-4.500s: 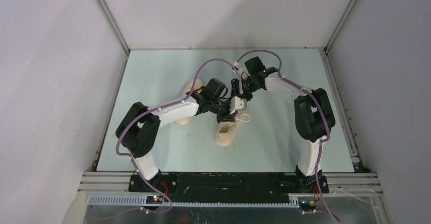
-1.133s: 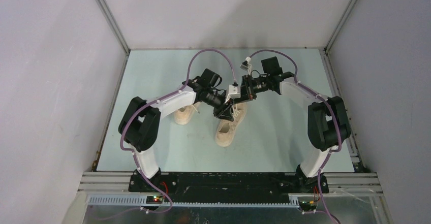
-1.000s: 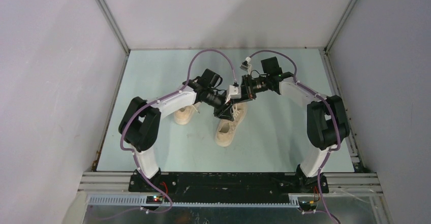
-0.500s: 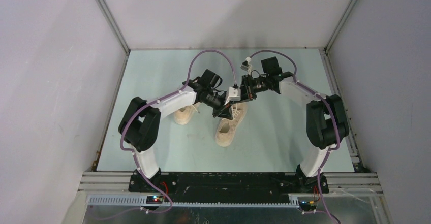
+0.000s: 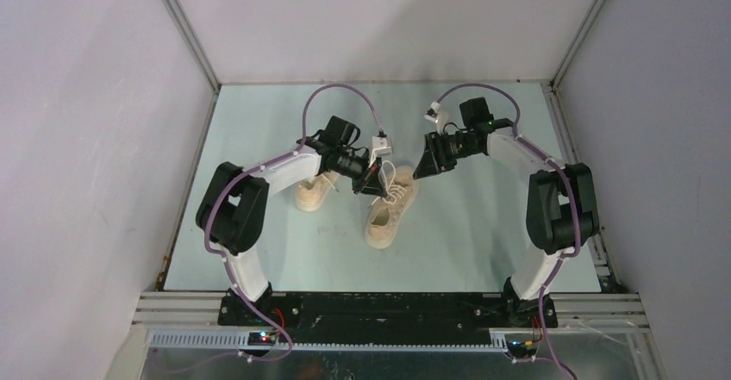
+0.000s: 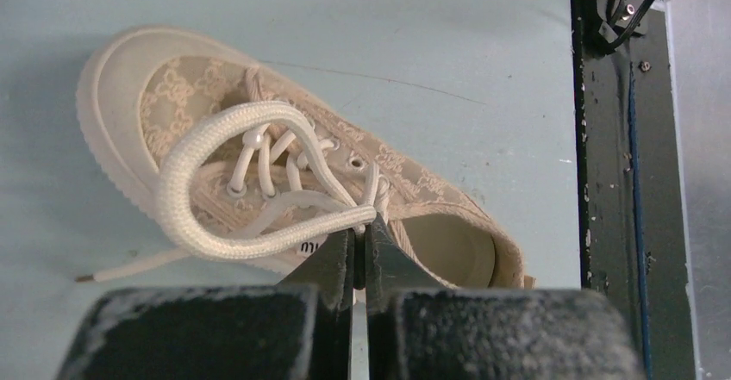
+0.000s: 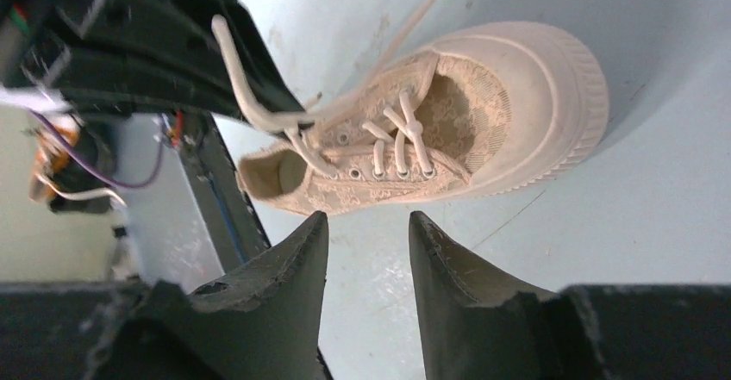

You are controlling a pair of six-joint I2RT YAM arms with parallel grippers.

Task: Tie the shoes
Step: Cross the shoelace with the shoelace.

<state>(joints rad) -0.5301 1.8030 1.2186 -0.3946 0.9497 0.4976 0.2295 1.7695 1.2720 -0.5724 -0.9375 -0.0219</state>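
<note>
Two cream-beige sneakers lie on the pale floor. One shoe [image 5: 387,210] is in the middle, the other [image 5: 312,192] sits left of it, partly under my left arm. My left gripper [image 5: 372,183] is shut on a loop of the middle shoe's off-white lace [image 6: 215,182], pinched at the fingertips [image 6: 340,251] just above the shoe's opening. The same shoe [image 7: 448,130] shows in the right wrist view with the lace [image 7: 250,96] pulled up by the left gripper. My right gripper [image 5: 421,170] is open and empty [image 7: 362,225], with the shoe on its left.
Grey walls enclose the floor [image 5: 483,225] on three sides. A black rail [image 5: 388,307] with the arm bases runs along the near edge. Purple cables arc over both arms.
My right gripper has let go and drawn back to the right of the shoe. My left gripper has pulled left with the lace loop in it.
</note>
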